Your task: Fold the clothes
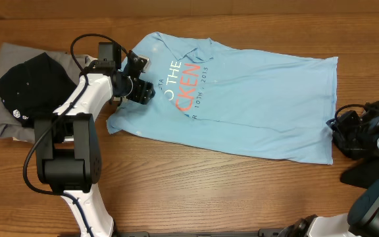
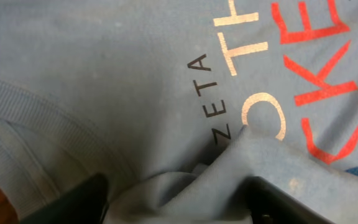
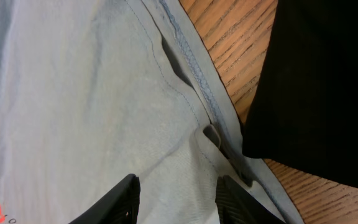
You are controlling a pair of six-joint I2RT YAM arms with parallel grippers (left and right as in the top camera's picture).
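Observation:
A light-blue T-shirt (image 1: pixel 255 105) with red and white print lies spread flat across the wooden table. My left gripper (image 1: pixel 142 78) is at its left end by the collar. In the left wrist view the gripper (image 2: pixel 173 199) stands open, and a raised fold of the blue cloth (image 2: pixel 241 168) fills the gap between its dark fingers (image 2: pixel 82 202). My right gripper (image 1: pixel 339 128) is at the shirt's right edge. In the right wrist view it (image 3: pixel 179 193) is open, its fingers (image 3: pixel 126 196) hovering above flat cloth (image 3: pixel 73 93) just inside the stitched hem (image 3: pixel 194 68).
A grey garment (image 1: pixel 18 56) with a black one (image 1: pixel 35 85) on top lies piled at the table's left end, close to my left arm. A black shape (image 3: pixel 322 81) rises right of the hem over bare wood (image 3: pixel 241 43).

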